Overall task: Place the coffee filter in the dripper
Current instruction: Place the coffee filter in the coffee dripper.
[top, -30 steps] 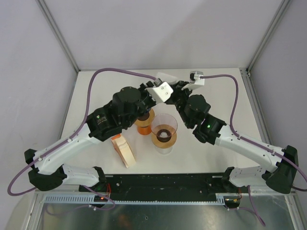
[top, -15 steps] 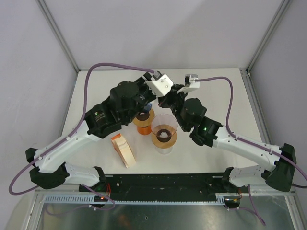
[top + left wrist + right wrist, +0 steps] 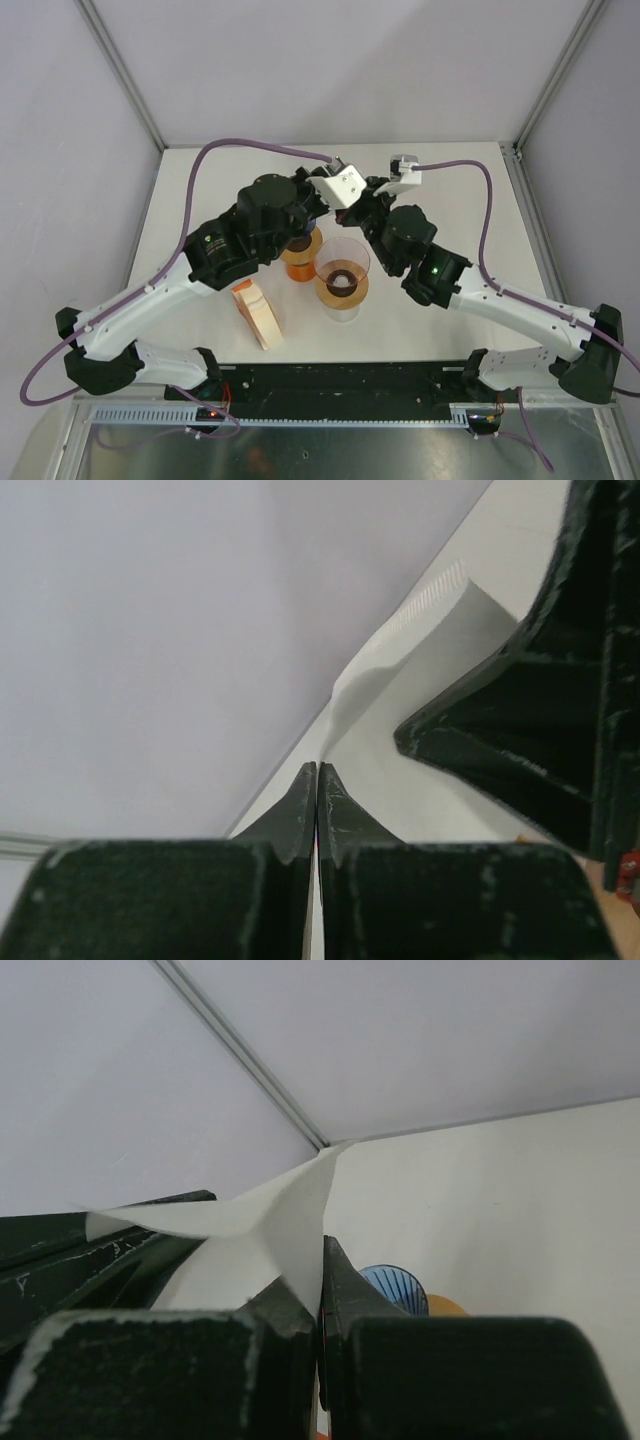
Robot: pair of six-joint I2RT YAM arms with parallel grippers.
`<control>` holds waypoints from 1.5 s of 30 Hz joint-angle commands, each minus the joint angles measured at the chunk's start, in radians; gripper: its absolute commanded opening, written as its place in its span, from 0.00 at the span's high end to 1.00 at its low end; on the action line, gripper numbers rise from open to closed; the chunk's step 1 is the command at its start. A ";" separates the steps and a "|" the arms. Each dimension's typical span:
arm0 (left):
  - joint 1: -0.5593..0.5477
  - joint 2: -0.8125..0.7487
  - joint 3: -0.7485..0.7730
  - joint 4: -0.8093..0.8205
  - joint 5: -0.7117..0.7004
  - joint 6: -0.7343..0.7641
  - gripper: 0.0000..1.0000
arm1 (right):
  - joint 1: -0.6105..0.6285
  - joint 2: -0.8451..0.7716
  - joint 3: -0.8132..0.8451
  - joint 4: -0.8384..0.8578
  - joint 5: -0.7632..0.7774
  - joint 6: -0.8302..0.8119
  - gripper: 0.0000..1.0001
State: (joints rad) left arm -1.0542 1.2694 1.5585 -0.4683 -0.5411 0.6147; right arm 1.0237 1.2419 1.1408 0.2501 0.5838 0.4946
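The white paper coffee filter (image 3: 270, 1222) is held up off the table between both grippers at the back middle. My right gripper (image 3: 322, 1242) is shut on one edge of it. My left gripper (image 3: 318, 766) is shut too, with the filter (image 3: 420, 645) tapering down into its tips. The right gripper's dark fingers (image 3: 530, 690) stand close beside it. A blue ribbed dripper (image 3: 396, 1288) shows below the filter. In the top view both wrists (image 3: 350, 195) cover the filter and the blue dripper.
An orange base (image 3: 300, 255) stands under the left wrist. A clear cone with an orange-brown bottom (image 3: 342, 275) stands just right of it. A stack of filters in an orange holder (image 3: 258, 312) lies nearer the front left. The enclosure's back wall is close behind.
The left gripper opened wider, then closed on the filter's edge. The left wrist swung back-left and returned beside the right wrist. The filter's top edge no longer shows from above.
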 commanded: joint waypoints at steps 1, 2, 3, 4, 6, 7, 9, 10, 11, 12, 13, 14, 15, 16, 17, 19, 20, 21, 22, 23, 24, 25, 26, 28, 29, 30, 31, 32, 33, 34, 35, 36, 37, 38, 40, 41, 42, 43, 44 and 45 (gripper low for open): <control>0.012 -0.028 0.039 0.032 -0.038 0.032 1.00 | -0.012 -0.069 -0.016 -0.033 0.061 -0.024 1.00; 0.013 -0.028 0.045 0.031 -0.040 0.034 1.00 | -0.013 -0.075 -0.018 -0.038 0.073 -0.030 1.00; 0.014 -0.028 0.051 0.031 -0.041 0.033 1.00 | -0.014 -0.077 -0.020 -0.046 0.081 -0.036 1.00; 0.014 -0.028 0.054 0.031 -0.041 0.033 1.00 | -0.017 -0.079 -0.021 -0.054 0.086 -0.038 1.00; 0.014 -0.027 0.055 0.031 -0.037 0.031 1.00 | -0.022 -0.080 -0.022 -0.063 0.084 -0.039 1.00; 0.014 -0.028 0.054 0.031 -0.035 0.029 1.00 | -0.023 -0.080 -0.022 -0.062 0.072 -0.043 1.00; 0.014 -0.028 0.045 0.031 -0.030 0.025 1.00 | -0.024 -0.081 -0.022 -0.050 0.052 -0.066 0.98; 0.014 -0.028 0.042 0.032 -0.032 0.024 1.00 | -0.024 -0.081 -0.022 -0.049 0.044 -0.079 0.96; 0.015 -0.031 0.039 0.032 -0.034 0.024 1.00 | -0.024 -0.083 -0.022 -0.052 0.038 -0.089 0.94; 0.017 -0.032 0.036 0.032 -0.037 0.024 1.00 | -0.025 -0.089 -0.022 -0.065 0.034 -0.098 0.92; 0.019 -0.036 0.035 0.031 -0.036 0.024 1.00 | -0.028 -0.096 -0.022 -0.078 0.021 -0.105 0.89; 0.023 -0.038 0.036 0.031 -0.035 0.022 1.00 | -0.032 -0.104 -0.022 -0.085 -0.001 -0.130 0.85; 0.026 -0.041 0.036 0.031 -0.033 0.021 1.00 | -0.035 -0.113 -0.022 -0.087 -0.051 -0.158 0.80; 0.029 -0.042 0.037 0.030 -0.032 0.022 1.00 | -0.036 -0.123 -0.023 -0.083 -0.104 -0.213 0.73; 0.031 -0.043 0.038 0.031 -0.032 0.024 1.00 | -0.035 -0.129 -0.023 -0.082 -0.183 -0.261 0.67; 0.035 -0.045 0.035 0.029 -0.032 0.029 1.00 | -0.029 -0.155 -0.022 -0.106 -0.321 -0.377 0.59; 0.036 -0.045 0.033 0.028 -0.031 0.031 1.00 | -0.027 -0.176 -0.022 -0.137 -0.380 -0.434 0.56; 0.038 -0.046 0.030 0.026 -0.030 0.032 1.00 | -0.025 -0.194 -0.022 -0.167 -0.443 -0.485 0.53; 0.040 -0.046 0.025 0.022 -0.028 0.034 1.00 | -0.023 -0.220 -0.022 -0.205 -0.488 -0.545 0.47; 0.042 -0.045 0.023 0.016 -0.022 0.035 1.00 | -0.020 -0.246 -0.022 -0.260 -0.530 -0.596 0.43; 0.043 -0.043 0.021 0.009 -0.017 0.032 1.00 | -0.017 -0.265 -0.022 -0.304 -0.570 -0.663 0.39; 0.045 -0.043 0.022 -0.001 -0.005 0.029 1.00 | -0.012 -0.287 -0.022 -0.352 -0.599 -0.714 0.37; 0.047 -0.039 0.026 -0.012 0.007 0.019 1.00 | -0.005 -0.303 -0.022 -0.393 -0.618 -0.788 0.35; 0.056 -0.032 0.043 -0.055 0.057 -0.006 1.00 | 0.044 -0.337 -0.022 -0.475 -0.633 -0.952 0.32; 0.060 -0.028 0.059 -0.075 0.081 -0.022 1.00 | 0.075 -0.355 -0.022 -0.510 -0.628 -1.049 0.30; 0.065 -0.020 0.072 -0.105 0.117 -0.035 1.00 | 0.124 -0.368 -0.021 -0.535 -0.606 -1.125 0.28; 0.069 -0.012 0.093 -0.131 0.147 -0.050 1.00 | 0.171 -0.380 -0.021 -0.557 -0.575 -1.220 0.25; 0.072 -0.003 0.109 -0.166 0.181 -0.062 1.00 | 0.231 -0.387 -0.020 -0.567 -0.513 -1.286 0.23; 0.075 0.008 0.129 -0.192 0.211 -0.076 1.00 | 0.282 -0.386 -0.012 -0.575 -0.460 -1.360 0.21; 0.076 0.019 0.143 -0.224 0.243 -0.087 1.00 | 0.338 -0.380 -0.001 -0.585 -0.383 -1.413 0.20; 0.076 0.027 0.158 -0.247 0.267 -0.100 1.00 | 0.385 -0.357 0.019 -0.611 -0.320 -1.472 0.19; 0.077 0.037 0.168 -0.273 0.293 -0.110 1.00 | 0.439 -0.334 0.038 -0.637 -0.236 -1.521 0.18; 0.077 0.045 0.177 -0.293 0.311 -0.122 1.00 | 0.478 -0.299 0.062 -0.670 -0.166 -1.577 0.18; 0.077 0.052 0.183 -0.309 0.329 -0.130 1.00 | 0.523 -0.269 0.079 -0.688 -0.083 -1.619 0.17; 0.076 0.059 0.188 -0.330 0.358 -0.145 1.00 | 0.582 -0.205 0.106 -0.692 0.042 -1.704 0.16; 0.077 0.061 0.188 -0.336 0.367 -0.151 1.00 | 0.600 -0.184 0.124 -0.693 0.079 -1.735 0.15; 0.077 0.062 0.188 -0.343 0.377 -0.156 1.00 | 0.613 -0.166 0.144 -0.700 0.109 -1.756 0.15; 0.077 0.064 0.189 -0.350 0.388 -0.161 1.00 | 0.619 -0.156 0.158 -0.708 0.132 -1.770 0.15; 0.077 0.065 0.189 -0.357 0.400 -0.167 1.00 | 0.620 -0.149 0.168 -0.716 0.146 -1.788 0.15; 0.077 0.064 0.192 -0.365 0.414 -0.172 1.00 | 0.613 -0.143 0.173 -0.723 0.152 -1.803 0.15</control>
State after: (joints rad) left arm -0.9810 1.3338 1.7096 -0.7807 -0.2115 0.4927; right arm 1.6291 1.0912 1.2400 -0.4198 0.5396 -1.1370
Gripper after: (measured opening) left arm 0.005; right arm 0.851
